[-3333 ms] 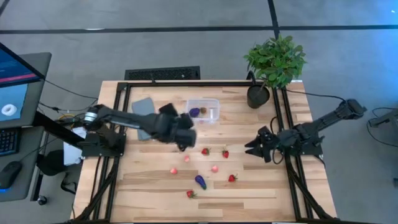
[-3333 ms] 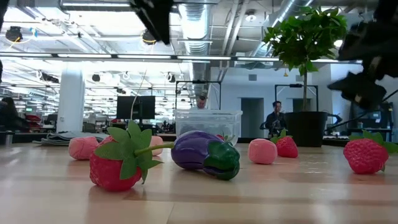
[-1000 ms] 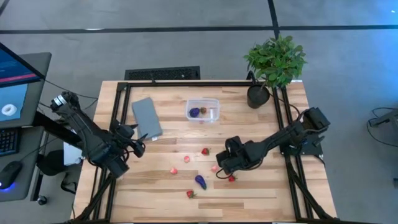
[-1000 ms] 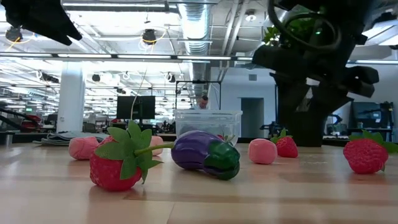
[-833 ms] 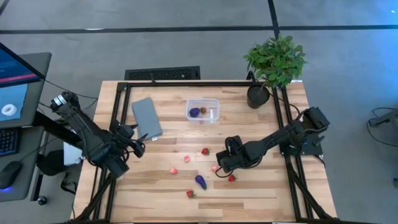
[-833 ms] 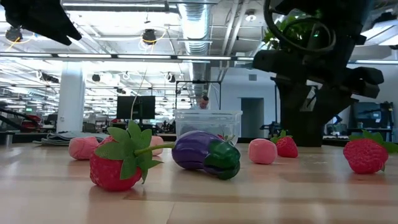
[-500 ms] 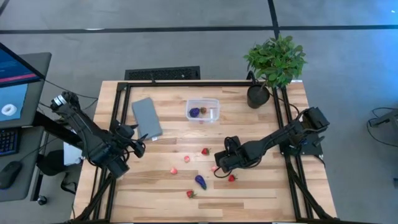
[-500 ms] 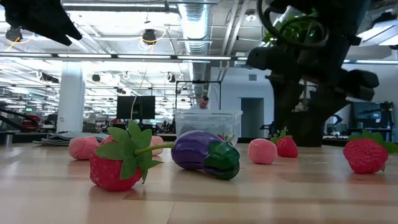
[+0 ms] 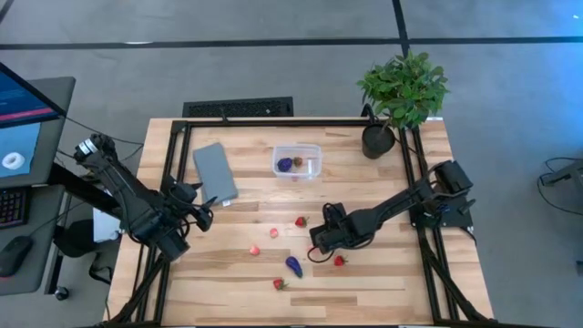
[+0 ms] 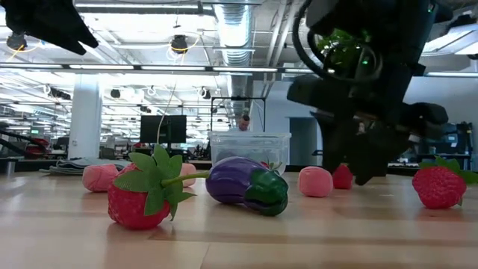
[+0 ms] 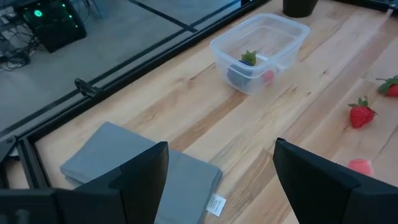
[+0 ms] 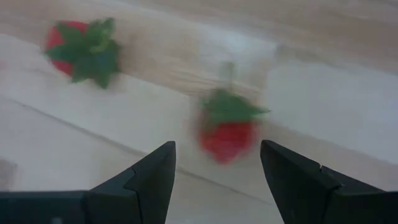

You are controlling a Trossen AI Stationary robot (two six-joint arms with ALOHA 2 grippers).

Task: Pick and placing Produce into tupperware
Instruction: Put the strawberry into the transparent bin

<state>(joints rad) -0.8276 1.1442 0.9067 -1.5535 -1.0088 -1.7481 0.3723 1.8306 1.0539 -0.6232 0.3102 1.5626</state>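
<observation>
The tub (image 9: 297, 161) is a small clear plastic box with rounded corners, standing toward the far edge of the table (image 9: 383, 292), near the potted plant (image 9: 401, 96) and well apart from the grey folded cloth; inside it lie a purple eggplant piece (image 9: 285, 164) and a small reddish piece, with a green top showing in the left wrist view. The rest of the produce is scattered on the bare wood nearer the front: red strawberries with green tops (image 9: 301, 221), pale pink pieces (image 10: 314, 181), and a purple eggplant (image 10: 246, 186) with a green cap. The right gripper (image 9: 317, 243) hangs low over the middle of the table, its fingers spread and holding nothing; a strawberry (image 12: 229, 127) lies on the wood between them. The left gripper (image 9: 202, 213) waits at the table's left side beside the cloth, fingers parted and empty.
</observation>
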